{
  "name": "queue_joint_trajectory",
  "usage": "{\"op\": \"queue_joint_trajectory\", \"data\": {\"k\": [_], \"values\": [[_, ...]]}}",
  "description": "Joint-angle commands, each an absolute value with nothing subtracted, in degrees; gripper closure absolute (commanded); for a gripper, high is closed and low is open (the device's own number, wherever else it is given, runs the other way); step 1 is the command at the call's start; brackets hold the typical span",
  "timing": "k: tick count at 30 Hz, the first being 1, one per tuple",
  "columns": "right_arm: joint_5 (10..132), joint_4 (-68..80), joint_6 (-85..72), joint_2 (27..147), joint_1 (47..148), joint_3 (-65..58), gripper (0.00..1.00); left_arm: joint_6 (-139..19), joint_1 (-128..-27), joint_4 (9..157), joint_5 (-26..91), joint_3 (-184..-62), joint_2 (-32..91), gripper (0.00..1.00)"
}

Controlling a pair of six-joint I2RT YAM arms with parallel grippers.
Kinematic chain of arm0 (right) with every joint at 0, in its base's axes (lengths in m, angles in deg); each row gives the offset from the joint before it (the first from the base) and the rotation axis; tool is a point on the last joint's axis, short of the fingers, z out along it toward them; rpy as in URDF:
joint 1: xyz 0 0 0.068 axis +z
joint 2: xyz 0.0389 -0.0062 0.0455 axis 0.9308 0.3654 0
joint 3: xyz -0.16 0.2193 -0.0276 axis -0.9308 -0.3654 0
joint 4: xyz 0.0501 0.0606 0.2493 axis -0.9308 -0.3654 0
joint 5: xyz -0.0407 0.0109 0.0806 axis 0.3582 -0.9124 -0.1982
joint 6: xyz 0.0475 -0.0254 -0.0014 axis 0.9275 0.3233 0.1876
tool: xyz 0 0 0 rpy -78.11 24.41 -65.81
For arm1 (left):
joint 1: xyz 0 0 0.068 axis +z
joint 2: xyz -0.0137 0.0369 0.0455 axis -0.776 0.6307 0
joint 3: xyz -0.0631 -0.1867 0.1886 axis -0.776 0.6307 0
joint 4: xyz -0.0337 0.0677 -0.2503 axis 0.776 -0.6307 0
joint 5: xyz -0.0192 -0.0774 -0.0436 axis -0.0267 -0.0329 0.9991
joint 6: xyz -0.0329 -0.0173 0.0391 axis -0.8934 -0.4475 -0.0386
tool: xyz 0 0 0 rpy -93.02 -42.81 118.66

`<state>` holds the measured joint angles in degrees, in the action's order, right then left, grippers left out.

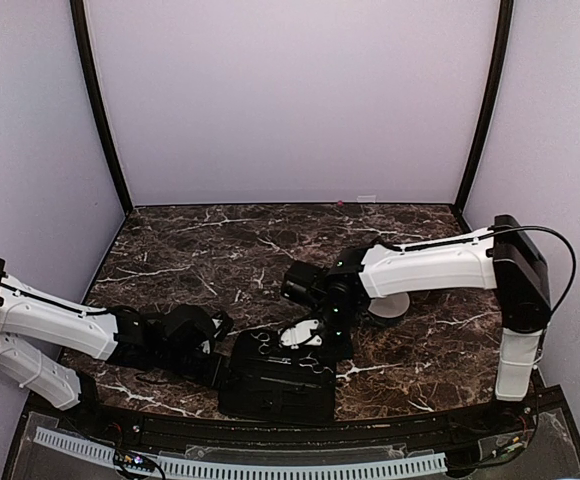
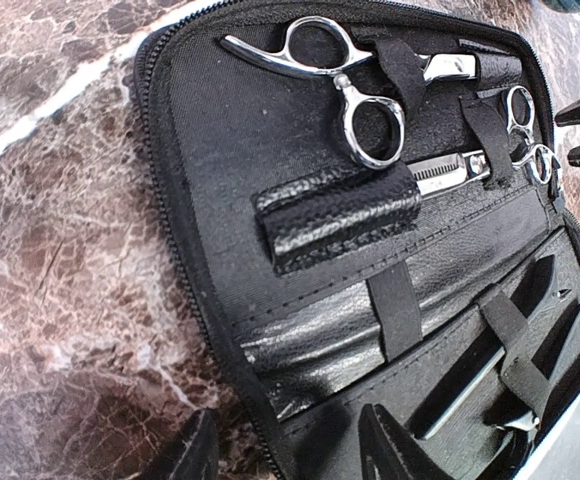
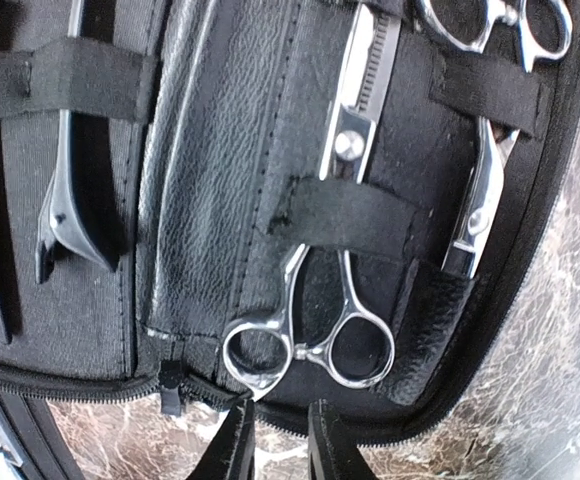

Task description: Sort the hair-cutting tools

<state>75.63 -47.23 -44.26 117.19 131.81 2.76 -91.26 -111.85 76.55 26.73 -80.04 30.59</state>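
Note:
The black zip case (image 1: 275,385) lies open at the near edge. In the left wrist view it (image 2: 230,130) holds silvery scissors (image 2: 350,90) under straps, with a second pair (image 2: 525,130) further right. In the right wrist view one pair of scissors (image 3: 310,345) has its rings toward me, another pair (image 3: 490,30) sits at top right, and a slim dark piece (image 3: 70,200) sits at the left. My right gripper (image 3: 280,450) is narrowly open just off the case's zip edge, in front of those rings, holding nothing. My left gripper (image 2: 290,455) is open, straddling the case's edge.
A round white bowl (image 1: 390,305) sits partly hidden under the right arm. A smaller white thing (image 1: 300,335) shows by the right gripper (image 1: 315,335). The left gripper (image 1: 222,368) is at the case's left side. The dark marble table (image 1: 200,250) lies behind.

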Motion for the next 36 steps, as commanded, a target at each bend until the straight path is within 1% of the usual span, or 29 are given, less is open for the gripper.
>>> {"op": "queue_joint_trajectory", "data": {"k": [1, 6, 17, 24, 29, 32, 34, 36], "values": [[75.3, -45.2, -44.2, 119.1, 131.7, 3.8, 0.81, -91.0, -111.6, 73.6, 27.6, -79.3, 32.2, 0.51], [74.7, -44.7, -44.2, 122.4, 132.3, 5.4, 0.81, -91.6, -111.6, 74.1, 27.7, -78.8, 31.6, 0.51], [72.2, -47.0, -43.3, 129.0, 134.8, 15.5, 0.82, -91.4, -111.5, 74.8, 28.6, -78.8, 32.1, 0.51], [72.4, -47.7, -43.0, 129.5, 134.9, 16.4, 0.83, -91.8, -111.6, 75.0, 28.3, -78.3, 31.4, 0.51], [75.1, -48.3, -43.5, 123.8, 134.4, 14.0, 0.82, -89.1, -111.6, 70.2, 24.7, -80.6, 28.7, 0.51], [76.6, -47.3, -43.9, 118.5, 132.6, 11.5, 0.79, -84.1, -111.6, 64.7, 19.7, -84.4, 25.0, 0.51], [78.5, -45.7, -45.4, 114.6, 130.6, 8.4, 0.77, -80.5, -111.6, 62.5, 16.0, -87.2, 22.9, 0.49], [80.7, -43.8, -46.9, 110.5, 127.7, 5.7, 0.76, -77.2, -111.5, 61.7, 13.7, -89.3, 21.6, 0.44]]}}
